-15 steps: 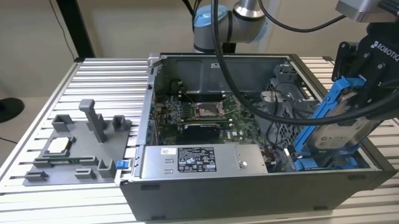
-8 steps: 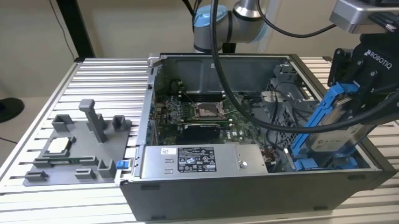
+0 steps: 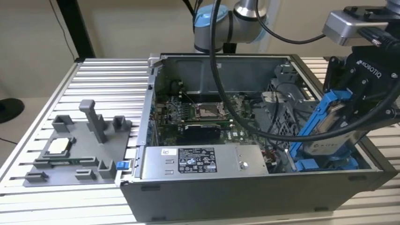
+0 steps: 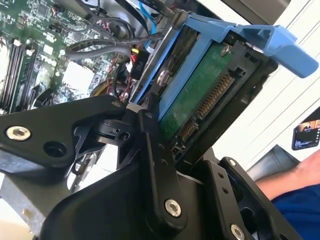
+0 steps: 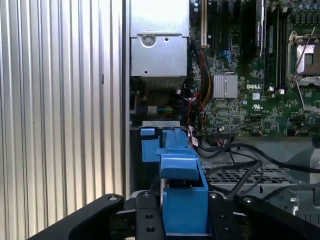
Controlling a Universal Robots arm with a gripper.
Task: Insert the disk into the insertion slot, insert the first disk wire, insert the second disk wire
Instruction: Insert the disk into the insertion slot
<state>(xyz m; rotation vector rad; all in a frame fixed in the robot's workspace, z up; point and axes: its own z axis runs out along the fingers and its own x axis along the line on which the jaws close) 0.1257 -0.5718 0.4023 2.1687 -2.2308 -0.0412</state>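
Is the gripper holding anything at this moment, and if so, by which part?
Yes. The gripper holds the disk, jaws clamped on its two broad flat faces near the connector end.

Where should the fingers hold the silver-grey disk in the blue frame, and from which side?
Grip the flat silver-grey disk in its bright blue plastic frame by its two broad flat faces near the raised connector end, from above: it leans steeply, lower end inside the open grey computer case. The black gripper holds it so.
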